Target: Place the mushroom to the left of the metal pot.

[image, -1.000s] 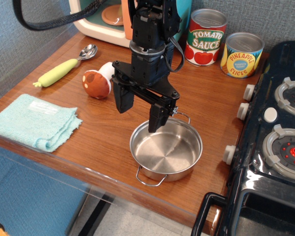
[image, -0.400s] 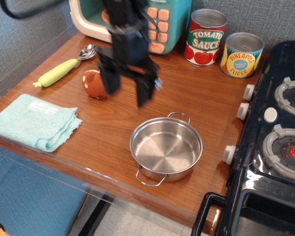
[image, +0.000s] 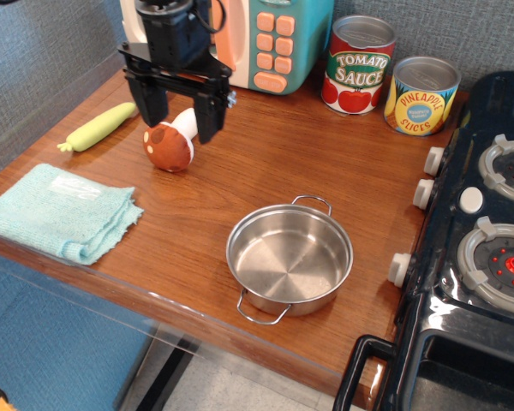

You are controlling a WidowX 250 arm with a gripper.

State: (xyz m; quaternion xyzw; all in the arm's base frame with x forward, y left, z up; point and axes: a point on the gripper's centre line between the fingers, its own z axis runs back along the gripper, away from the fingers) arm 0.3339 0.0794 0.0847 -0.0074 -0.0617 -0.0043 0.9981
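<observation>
Wooden desk [image: 325,154]: end effector [image: 179,104] fingers apart, hovering above mushroom [image: 173,143]; metal pot [image: 289,256] near-right.

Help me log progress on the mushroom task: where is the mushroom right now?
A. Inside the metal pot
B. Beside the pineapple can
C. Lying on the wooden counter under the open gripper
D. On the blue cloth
C. The mushroom lies on its side on the wooden counter, below the spread fingers of the gripper, apart from the metal pot.
</observation>
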